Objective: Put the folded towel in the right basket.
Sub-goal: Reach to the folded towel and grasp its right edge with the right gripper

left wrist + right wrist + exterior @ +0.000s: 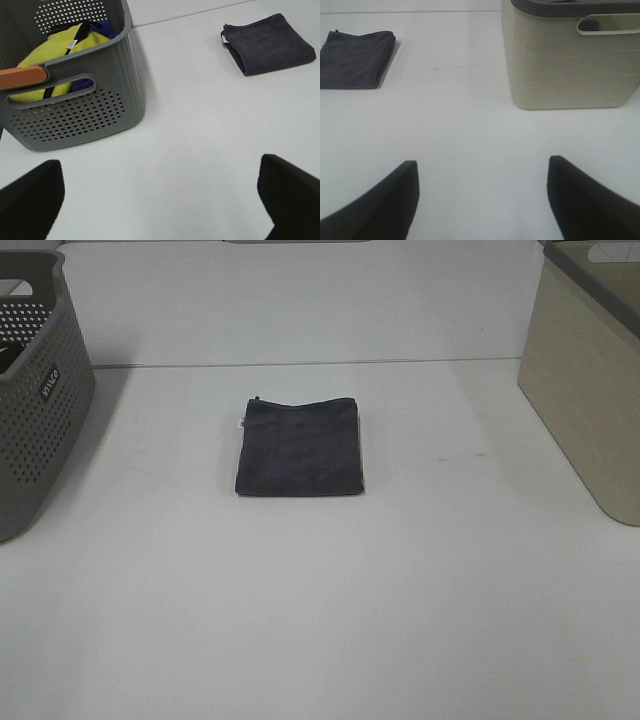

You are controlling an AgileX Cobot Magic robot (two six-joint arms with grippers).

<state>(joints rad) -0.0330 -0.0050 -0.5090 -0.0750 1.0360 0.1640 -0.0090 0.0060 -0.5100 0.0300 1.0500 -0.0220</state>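
A dark grey folded towel lies flat on the white table at the middle; it also shows in the left wrist view and in the right wrist view. The right basket is beige with a grey rim and stands at the table's right edge; it also shows in the right wrist view. Neither arm shows in the exterior high view. My left gripper is open and empty, well away from the towel. My right gripper is open and empty, between the towel and the beige basket but short of both.
A grey perforated basket stands at the table's left edge; in the left wrist view it holds yellow and blue cloths and has an orange handle grip. The white table stretches in front of the towel.
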